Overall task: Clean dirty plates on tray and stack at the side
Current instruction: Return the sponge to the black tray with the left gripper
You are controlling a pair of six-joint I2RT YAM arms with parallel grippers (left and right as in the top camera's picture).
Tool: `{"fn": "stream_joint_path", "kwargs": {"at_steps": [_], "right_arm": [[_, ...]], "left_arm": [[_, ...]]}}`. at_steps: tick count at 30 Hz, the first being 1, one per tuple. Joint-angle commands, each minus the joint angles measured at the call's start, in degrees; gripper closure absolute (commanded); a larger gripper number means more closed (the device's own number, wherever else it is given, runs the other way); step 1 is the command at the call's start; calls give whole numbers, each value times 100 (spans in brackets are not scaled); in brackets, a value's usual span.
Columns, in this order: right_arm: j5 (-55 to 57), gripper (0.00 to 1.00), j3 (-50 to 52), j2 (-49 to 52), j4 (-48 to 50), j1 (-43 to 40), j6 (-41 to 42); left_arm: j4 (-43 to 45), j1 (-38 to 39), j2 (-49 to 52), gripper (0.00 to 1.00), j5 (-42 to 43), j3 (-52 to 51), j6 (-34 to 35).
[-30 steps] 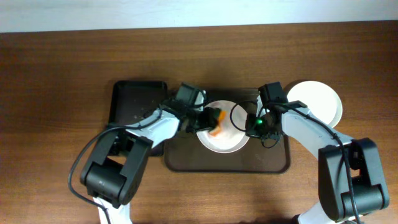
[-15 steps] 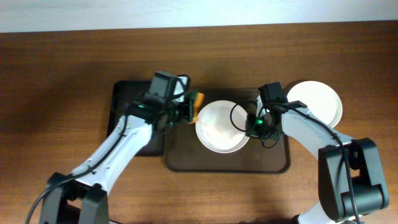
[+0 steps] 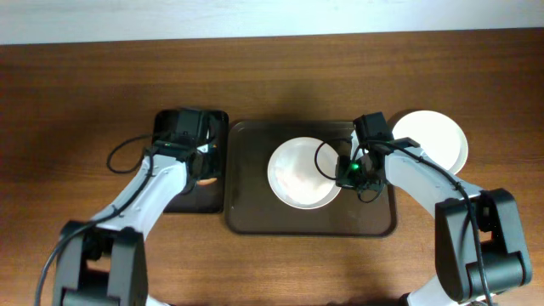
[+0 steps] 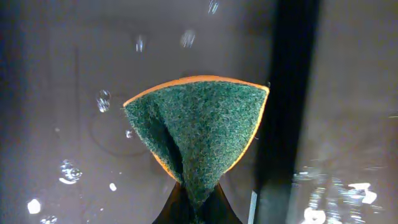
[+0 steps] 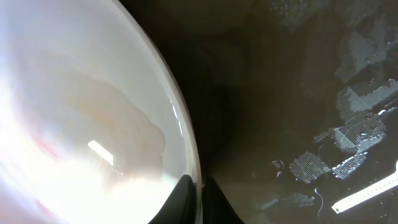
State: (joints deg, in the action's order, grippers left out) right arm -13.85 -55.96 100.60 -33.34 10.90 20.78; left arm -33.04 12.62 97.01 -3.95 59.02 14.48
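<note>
The right gripper (image 5: 198,193) is pinched tight on the right rim of the white plate (image 3: 299,174), steadying it at the middle of the brown tray (image 3: 255,219). The left gripper (image 4: 198,208) is clamped on a folded green sponge (image 4: 199,134) over the wet black tray (image 3: 170,127) at upper left, probably to park it. Finished plates (image 3: 438,136) sit stacked at upper right.

A second ago the sponge was on the plate; it has since swung left and clear. The right arm has not moved. A faint pink tint on the plate may be glare.
</note>
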Motion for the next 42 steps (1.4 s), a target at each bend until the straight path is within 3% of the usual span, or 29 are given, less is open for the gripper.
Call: {"fn": "stream_joint_path", "kwargs": {"at_steps": [1,3,5,10,12,14,15,17,23,25,26,27,33,34,35,37,42], "right_arm": [[57,92,26,39,-26,35,-35],[57,91,26,39,-26,35,-35],[57,91,26,39,-26,35,-35],[57,91,26,39,-24,35,-35],[57,91,26,39,-24,35,-35],[57,91,26,39,-26,35,-33],[57,91,26,39,-26,35,-33],[57,91,26,39,-26,35,-35],[57,91,26,39,-33,35,-35],[57,91,26,39,-28,33,-35],[57,91,26,39,-28,35,-33],[57,91,26,39,-31,35,-35],[57,91,26,39,-39,35,-35],[55,91,26,39,-50,35,-35],[55,91,26,39,-66,35,-33],[55,93,26,39,-72,35,-42],[22,96,-57,33,-74,35,-448]], "left_arm": [[7,-22,424,97,-151,-87,-114],[39,-22,522,62,-153,-87,-114],[92,-22,575,42,-173,-87,-114],[354,-22,787,36,-448,-87,-111],[549,-20,881,43,-446,-87,-111],[754,-20,918,58,-444,-87,-114],[831,-22,918,68,-444,-87,-114],[1016,-22,914,100,-446,-72,-116],[927,-44,835,100,-446,227,-262],[756,-42,754,51,-444,304,-260],[638,-42,743,43,-420,302,-260],[459,-42,743,42,-328,302,-260],[-396,-42,750,48,-7,291,-258],[-398,-42,750,53,28,289,-258],[-391,-42,750,64,74,291,-258],[-400,-42,750,97,166,289,-260],[-516,-42,750,100,157,291,-260]]}}
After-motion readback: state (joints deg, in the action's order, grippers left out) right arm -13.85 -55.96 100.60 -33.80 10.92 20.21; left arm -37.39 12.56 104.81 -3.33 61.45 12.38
